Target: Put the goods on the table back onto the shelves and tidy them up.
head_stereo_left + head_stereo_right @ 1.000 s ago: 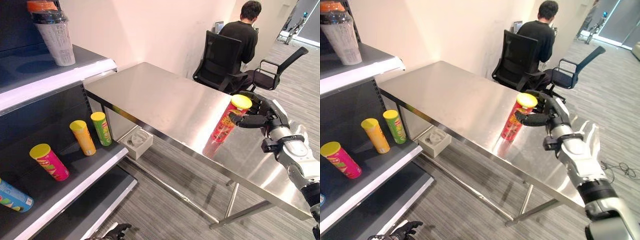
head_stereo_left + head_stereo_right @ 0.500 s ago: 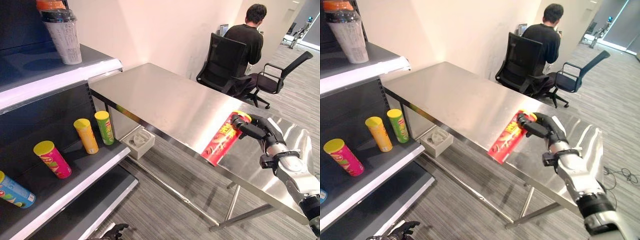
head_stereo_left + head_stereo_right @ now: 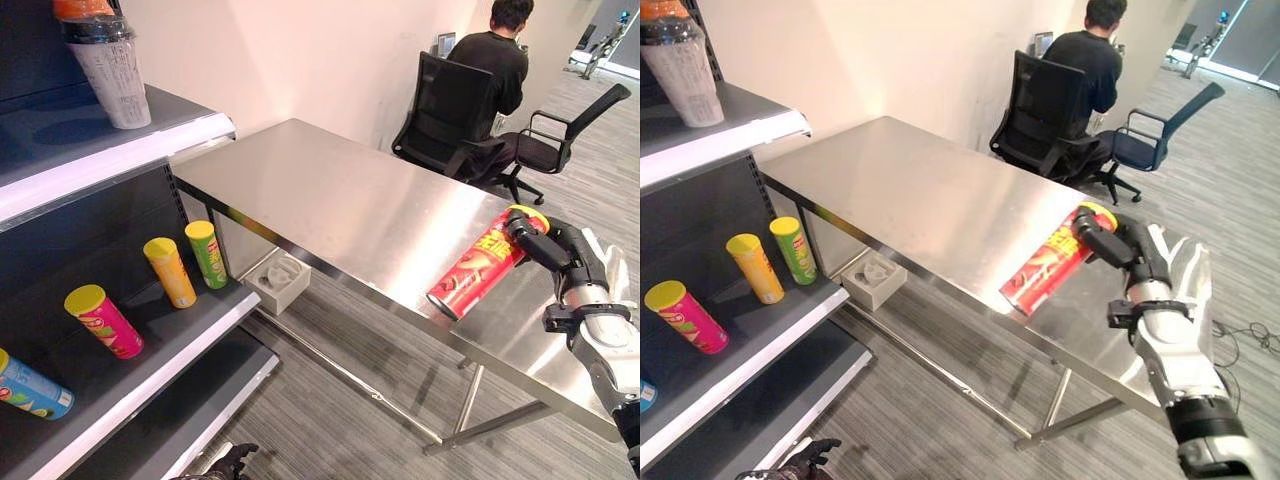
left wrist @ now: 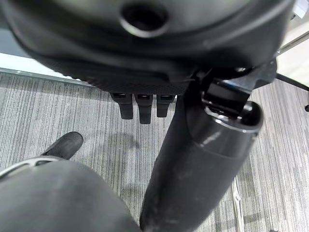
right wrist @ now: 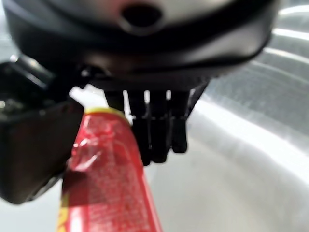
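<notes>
A red chip can [image 3: 478, 272] with a yellow lid is held tilted over the steel table [image 3: 330, 200], its base pointing at the near edge. My right hand [image 3: 570, 260] is at its lid end, thumb and fingers pinching the top. The right wrist view shows the red can [image 5: 108, 179] between the thumb [image 5: 34, 150] and the fingers [image 5: 154, 135]. My left hand [image 3: 232, 462] hangs low near the floor, fingers relaxed. The left shelf [image 3: 150, 370] holds a pink can [image 3: 100, 320], an orange can [image 3: 168, 272], a green can [image 3: 204, 255] and a blue can [image 3: 30, 390].
A lidded cup [image 3: 105, 65] stands on the upper shelf. A white tray [image 3: 280, 280] sits on the floor under the table. A person [image 3: 495, 60] sits in a black office chair [image 3: 445, 115] beyond the table, with a second chair [image 3: 560, 140] beside.
The red can stood upright a second ago; it has tipped over with my right hand on its lid, and has since moved a little to the right.
</notes>
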Controlling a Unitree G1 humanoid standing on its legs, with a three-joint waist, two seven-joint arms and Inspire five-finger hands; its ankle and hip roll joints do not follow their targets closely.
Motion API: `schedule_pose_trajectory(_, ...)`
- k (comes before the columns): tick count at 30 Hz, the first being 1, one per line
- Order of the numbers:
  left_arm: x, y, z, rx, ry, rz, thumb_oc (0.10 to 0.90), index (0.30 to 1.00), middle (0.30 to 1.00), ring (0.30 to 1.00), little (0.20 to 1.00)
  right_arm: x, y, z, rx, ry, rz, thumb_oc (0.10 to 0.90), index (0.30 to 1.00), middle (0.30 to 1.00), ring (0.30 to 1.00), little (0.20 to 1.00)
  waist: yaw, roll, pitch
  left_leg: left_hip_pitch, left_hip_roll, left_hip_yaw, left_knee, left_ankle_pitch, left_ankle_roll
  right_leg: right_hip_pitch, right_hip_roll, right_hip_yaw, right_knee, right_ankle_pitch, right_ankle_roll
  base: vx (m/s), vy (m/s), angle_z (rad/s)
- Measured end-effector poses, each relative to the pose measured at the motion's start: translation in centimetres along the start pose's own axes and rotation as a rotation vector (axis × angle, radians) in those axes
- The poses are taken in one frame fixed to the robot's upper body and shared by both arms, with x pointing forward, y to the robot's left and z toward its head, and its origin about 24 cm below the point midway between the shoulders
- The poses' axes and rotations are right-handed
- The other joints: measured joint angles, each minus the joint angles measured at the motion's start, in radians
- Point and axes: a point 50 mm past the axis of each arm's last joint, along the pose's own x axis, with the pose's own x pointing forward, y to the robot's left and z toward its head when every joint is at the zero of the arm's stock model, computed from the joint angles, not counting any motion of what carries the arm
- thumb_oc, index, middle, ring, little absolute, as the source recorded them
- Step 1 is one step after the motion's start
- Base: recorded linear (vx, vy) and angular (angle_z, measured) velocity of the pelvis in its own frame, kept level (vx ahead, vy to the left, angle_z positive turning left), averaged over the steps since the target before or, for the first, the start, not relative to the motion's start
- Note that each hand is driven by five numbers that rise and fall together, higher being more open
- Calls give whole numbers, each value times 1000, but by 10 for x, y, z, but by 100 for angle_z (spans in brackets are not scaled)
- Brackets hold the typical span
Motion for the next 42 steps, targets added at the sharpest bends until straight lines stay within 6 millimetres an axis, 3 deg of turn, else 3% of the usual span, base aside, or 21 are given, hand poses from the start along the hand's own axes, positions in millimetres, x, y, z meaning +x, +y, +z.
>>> schedule_pose_trajectory(2,0,1,-1,-10,3,11,800,900,900,900,900,-6,-12,16,-62,-90,-80,400,300,300,300,300,-14,8,16,0,0,0,1,0,0,0,0,0,0,0,0,0,0,0)
schedule_pose_trajectory(5,1,6,2,9,-3,52,800,900,900,900,900,-27,-22,52,-355,-322,-245,400,300,300,300,300,-25,30,29,4,-2,4,1,-2,2,-2,0,9,0,0,0,2,2,-7)
schedule_pose_trajectory(7,1,7,3,34,-8,68,800,900,900,900,900,-32,-27,62,-521,-406,-357,400,300,300,300,300,-28,35,29,2,-2,5,-2,-2,3,-2,0,10,0,0,0,-3,1,-3)
schedule_pose_trajectory(13,0,5,1,100,-9,82,800,900,900,900,900,-40,-34,62,-914,-488,-547,400,300,300,300,300,-18,35,28,3,-2,3,1,-2,3,-3,-1,10,0,1,0,0,0,0)
schedule_pose_trajectory(19,0,6,1,143,-14,97,800,900,900,900,900,-51,-38,52,-1098,-502,-588,400,300,300,300,300,-19,34,28,2,-2,3,0,-2,3,-3,-1,9,0,0,0,0,0,0)
schedule_pose_trajectory(34,0,6,1,141,-13,102,800,900,900,900,900,-53,-39,49,-1075,-484,-625,400,300,300,300,300,-17,19,23,3,-3,3,1,-1,2,-2,-2,8,0,1,-1,0,0,0)
schedule_pose_trajectory(40,-1,7,1,140,-18,116,800,900,900,900,900,-59,-29,40,-887,-437,-663,400,300,300,300,300,-17,17,22,4,-3,3,-1,-1,3,-1,-2,8,0,1,-1,0,0,0)
schedule_pose_trajectory(42,-1,6,2,138,-25,116,800,900,900,900,900,-65,-16,39,-736,-443,-667,400,300,300,300,300,-18,20,20,3,-5,2,-1,-1,3,0,-4,8,0,1,-1,0,0,0)
